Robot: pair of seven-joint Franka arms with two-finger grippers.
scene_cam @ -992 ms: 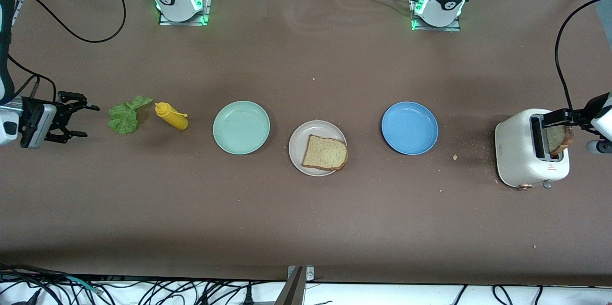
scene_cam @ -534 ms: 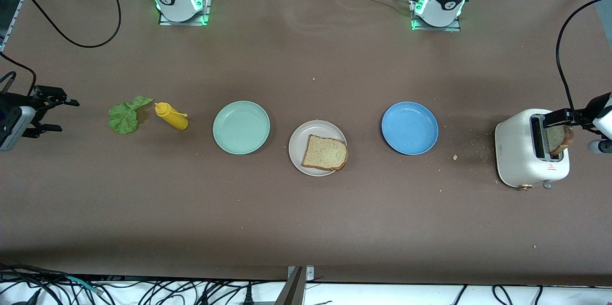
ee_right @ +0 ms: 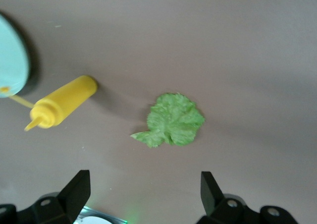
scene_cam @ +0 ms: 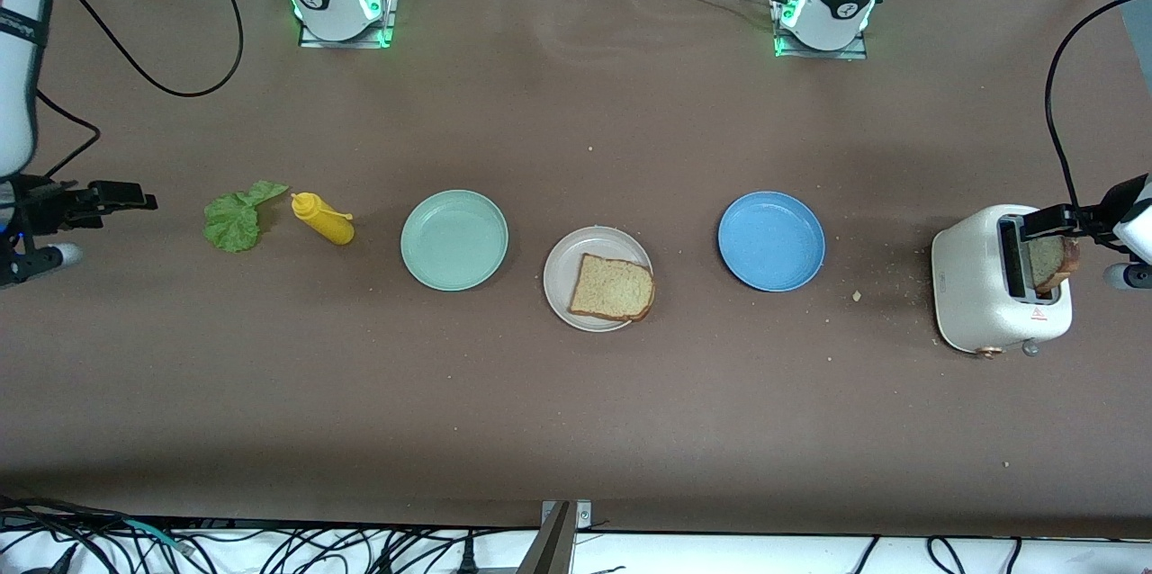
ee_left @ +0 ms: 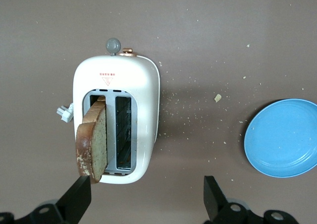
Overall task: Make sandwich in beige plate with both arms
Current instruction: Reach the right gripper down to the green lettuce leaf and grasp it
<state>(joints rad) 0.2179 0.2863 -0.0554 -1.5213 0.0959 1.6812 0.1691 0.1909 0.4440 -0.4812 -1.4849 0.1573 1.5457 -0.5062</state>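
Front view, beige plate (scene_cam: pixel 560 261): sits on the tabletop (scene_cam: pixel 576 421) btw. the mint-green plate (scene_cam: pixel 454 239) and the blue plate (scene_cam: pixel 771 240), a bit nearer to the camera than both.
Sandwich status: only one bread slice (scene_cam: pixel 614 288) lies in the plate, flat, one corner over the rim. No lettuce, no top slice yet, so approx. the first third is done, I judge.
Lettuce leaf (scene_cam: pixel 236 219): flat on the tabletop, toward the right arm's end, just beside the yellow bottle (scene_cam: pixel 322 218), which lies on its side.
Second slice (ee_left: pixel 93 147): stands tilted out of one slot of the toaster (ee_left: pixel 143 85), at the left arm's end.
Right end effector (ee_right: pixel 143 194): fingers wide apart, holds nothing. It hangs over bare tabletop near the leaf.
Left end effector (ee_left: pixel 146 196): fingers wide apart, nothing gripped. It is over the toaster; whether a finger has contact w/ the second slice I cannot tell.
Just changed: 1 sec ago the right end effector was level and nearer to the leaf; it drew back and now its wrist camera looks down at the leaf. Left arm pos. is the same in all three moments.
Meaning: probably the right arm prepares a pick of the leaf from above, while the left waits w/ the slice not yet grasped.
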